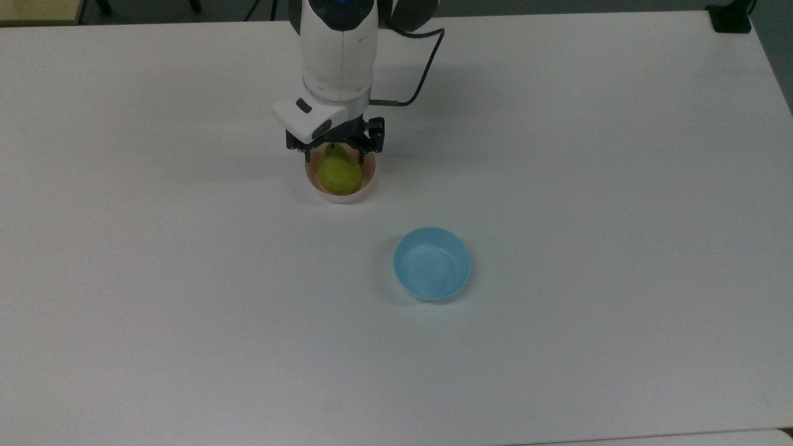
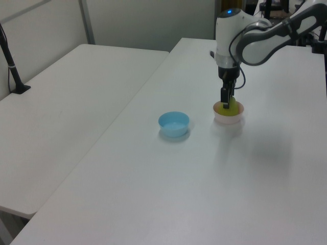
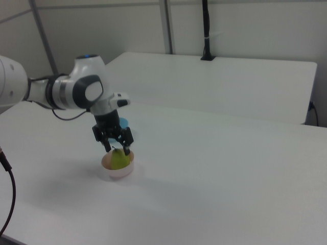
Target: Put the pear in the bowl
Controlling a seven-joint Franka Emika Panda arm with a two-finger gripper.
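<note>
The gripper (image 3: 116, 149) hangs just above the pear (image 3: 120, 160), with its two fingers (image 3: 107, 146) spread apart, one on each side of the pear's top. In the right view there is a gap between each fingertip and the fruit, so the fingers are open and hold nothing. In the top view the gripper (image 1: 334, 148) sits over the far edge of the bowl (image 1: 369, 184).

The pear (image 1: 339, 173) lies inside the pink bowl (image 3: 121, 172). It is yellow-green. In the top view its thin end points toward the gripper and its fat end points toward the near side of the bowl. In the left view the pear (image 2: 231, 105) peeks out over the rim of the bowl (image 2: 228, 118), and one dark finger (image 2: 224, 98) stands in front of it and hides part of it.

The arm (image 1: 339, 49) is white and comes in from the top view's upper edge. A black cable (image 1: 427, 68) loops out from its side. The arm covers the table right behind the bowl in the top view.

A light blue bowl (image 1: 432, 263) stands on the white table (image 1: 186, 310), well apart from the pink one, lower and to the top view's right. It has nothing in it. In the left view the blue bowl (image 2: 173, 124) sits to the left view's left of the pink bowl.

A second white table (image 2: 61, 102) stands beside the first, on the left view's left, with a black post (image 2: 10, 58) on it.
</note>
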